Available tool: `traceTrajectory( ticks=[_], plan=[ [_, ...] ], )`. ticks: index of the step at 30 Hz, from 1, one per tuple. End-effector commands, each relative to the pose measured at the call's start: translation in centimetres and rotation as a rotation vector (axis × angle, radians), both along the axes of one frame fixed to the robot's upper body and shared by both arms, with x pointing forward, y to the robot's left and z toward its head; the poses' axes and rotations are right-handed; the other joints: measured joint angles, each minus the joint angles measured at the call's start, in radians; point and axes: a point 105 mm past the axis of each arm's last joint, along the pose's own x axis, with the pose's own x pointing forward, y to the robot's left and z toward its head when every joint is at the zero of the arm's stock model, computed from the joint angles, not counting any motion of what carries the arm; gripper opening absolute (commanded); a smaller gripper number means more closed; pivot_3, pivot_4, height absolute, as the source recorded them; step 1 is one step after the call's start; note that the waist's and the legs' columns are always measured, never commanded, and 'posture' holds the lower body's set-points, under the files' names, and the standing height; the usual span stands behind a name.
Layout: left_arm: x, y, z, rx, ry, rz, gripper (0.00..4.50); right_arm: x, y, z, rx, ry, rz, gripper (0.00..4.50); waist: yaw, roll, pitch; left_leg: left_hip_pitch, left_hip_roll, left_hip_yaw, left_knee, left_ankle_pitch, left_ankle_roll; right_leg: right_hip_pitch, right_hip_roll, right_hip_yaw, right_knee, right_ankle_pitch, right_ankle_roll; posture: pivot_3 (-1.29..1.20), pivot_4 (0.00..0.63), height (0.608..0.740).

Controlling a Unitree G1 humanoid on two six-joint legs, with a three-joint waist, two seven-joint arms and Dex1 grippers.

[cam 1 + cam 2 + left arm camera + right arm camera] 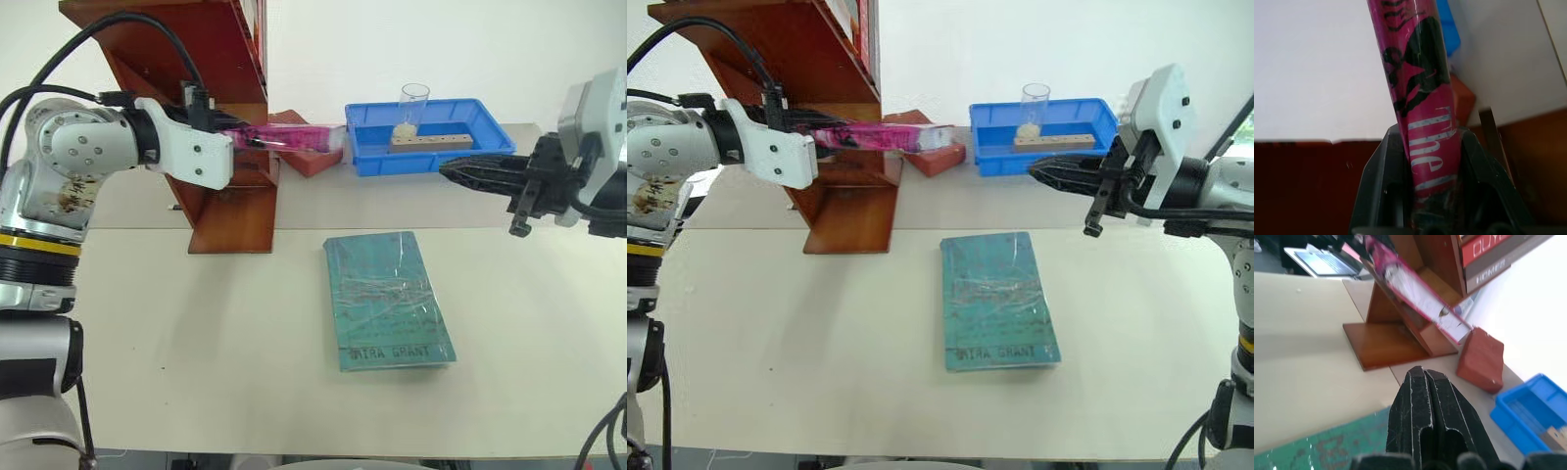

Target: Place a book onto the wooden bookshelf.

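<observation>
Nearest, a teal-green book [390,300] is seen lying flat on the bench [196,343], untouched and no part of the job. Just beyond it, the right gripper [1058,176] is held in the air over the bench with its fingers clenched together on nothing. Further back on the left, the pink book [294,137] is clamped by one end between the fingers of the left gripper [240,137] and held roughly level, its free end reaching past the bookshelf towards a reddish block [1480,360] and the blue tray [431,147]. The book is thus carried beside the lower part of the wooden bookshelf [230,201], not yet resting on any shelf. The placing step is judged to be in hand; next, the book is to be released
</observation>
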Motion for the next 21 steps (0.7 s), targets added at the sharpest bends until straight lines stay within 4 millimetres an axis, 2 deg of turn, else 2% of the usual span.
traceTrajectory(
  ticks=[1,4,8,11,12,18,21],
  plan=[
    [0.2,1.3,0.9,0.023,-0.035,0.070,0.70,0.0,0.4,1.0,0.011,-0.040,0.018,0.00,0.005,-0.001,0.000,0.000,0.000,0.000,0.000,0.000,0.000,0.000,0.000,0.000,0.001,0.000,0.000,0.00,0.150,0.649],
    [0.4,2.1,0.0,0.026,0.003,0.110,0.70,0.2,0.6,1.1,0.024,-0.043,0.027,0.00,0.008,-0.001,0.000,-0.001,0.001,0.001,0.000,0.000,0.000,-0.004,0.000,-0.001,0.001,0.000,0.000,0.00,0.150,0.649],
    [0.6,2.2,-0.5,0.006,0.024,0.123,0.70,0.4,0.6,1.3,0.040,-0.042,0.034,0.00,0.007,-0.001,0.000,-0.003,0.001,0.001,0.000,0.001,0.001,-0.008,0.000,-0.001,0.006,0.000,0.000,0.00,0.150,0.649],
    [0.6,2.6,-0.9,-0.015,0.054,0.150,0.70,0.5,0.5,1.3,0.040,-0.044,0.032,0.00,0.005,0.000,0.000,-0.006,0.001,0.001,-0.002,0.004,0.007,-0.012,0.000,-0.001,0.008,0.002,-0.002,0.00,0.150,0.649],
    [0.6,2.7,-1.0,-0.019,0.063,0.156,1.73,0.5,0.5,1.3,0.039,-0.044,0.032,0.00,0.004,0.000,0.000,-0.005,0.001,0.001,-0.002,0.004,0.007,-0.012,0.000,-0.001,0.008,0.002,-0.004,0.00,0.150,0.649],
    [-0.2,2.9,-1.0,-0.028,0.102,0.168,4.46,0.5,0.4,1.2,0.037,-0.046,0.032,0.00,0.001,0.001,-0.001,-0.005,0.001,0.001,-0.004,0.004,0.007,-0.013,0.000,-0.001,0.008,0.002,-0.003,0.00,0.150,0.649],
    [-1.1,3.6,-1.2,-0.026,0.143,0.189,4.46,0.5,0.3,1.1,0.036,-0.046,0.029,0.00,0.000,0.001,-0.001,-0.005,0.001,0.001,-0.004,0.004,0.007,-0.013,0.000,-0.001,0.008,0.002,-0.004,0.00,0.150,0.649]
  ],
)
